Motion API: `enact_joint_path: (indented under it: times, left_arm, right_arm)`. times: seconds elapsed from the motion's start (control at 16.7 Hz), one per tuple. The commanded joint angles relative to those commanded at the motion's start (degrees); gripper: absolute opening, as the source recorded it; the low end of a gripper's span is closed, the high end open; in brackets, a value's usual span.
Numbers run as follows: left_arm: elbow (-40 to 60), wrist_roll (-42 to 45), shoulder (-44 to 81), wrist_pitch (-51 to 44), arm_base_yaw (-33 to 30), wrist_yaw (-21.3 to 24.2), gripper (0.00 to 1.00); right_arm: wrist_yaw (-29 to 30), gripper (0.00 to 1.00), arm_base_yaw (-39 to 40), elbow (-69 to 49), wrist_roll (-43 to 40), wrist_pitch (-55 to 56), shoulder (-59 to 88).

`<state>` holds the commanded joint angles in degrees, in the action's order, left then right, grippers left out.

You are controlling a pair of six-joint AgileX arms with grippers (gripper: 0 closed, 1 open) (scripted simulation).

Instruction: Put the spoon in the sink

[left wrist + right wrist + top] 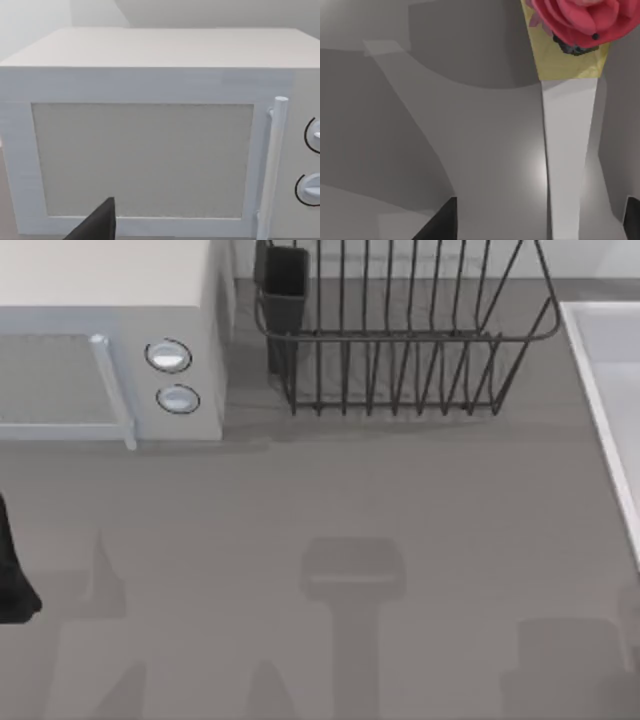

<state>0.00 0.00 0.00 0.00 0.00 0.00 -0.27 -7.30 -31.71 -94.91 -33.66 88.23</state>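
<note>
The spoon (569, 150), taken to be the pale straight handle ending in a yellow piece and a pink flower-like ornament, lies on the grey countertop, outside the sink (600, 410) at the table's right edge. The right gripper (538, 222) hovers over it, fingers (442, 222) spread to either side of the handle and apart from it. By that, the spoon is not yet picked up; grasping it and moving it to the sink are left. The left arm (12, 580) sits parked at the table's left, facing the microwave (150, 150).
</note>
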Motion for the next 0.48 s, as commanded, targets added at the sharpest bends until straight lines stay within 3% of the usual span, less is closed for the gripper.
enact_joint_path:
  times: [0.48]
  left_arm:
    - [0.0,0.0,0.0,0.0,0.0,0.0,1.00]
  right_arm:
    - [1.0,0.00,0.0,-8.8,1.9,-16.3,-7.0]
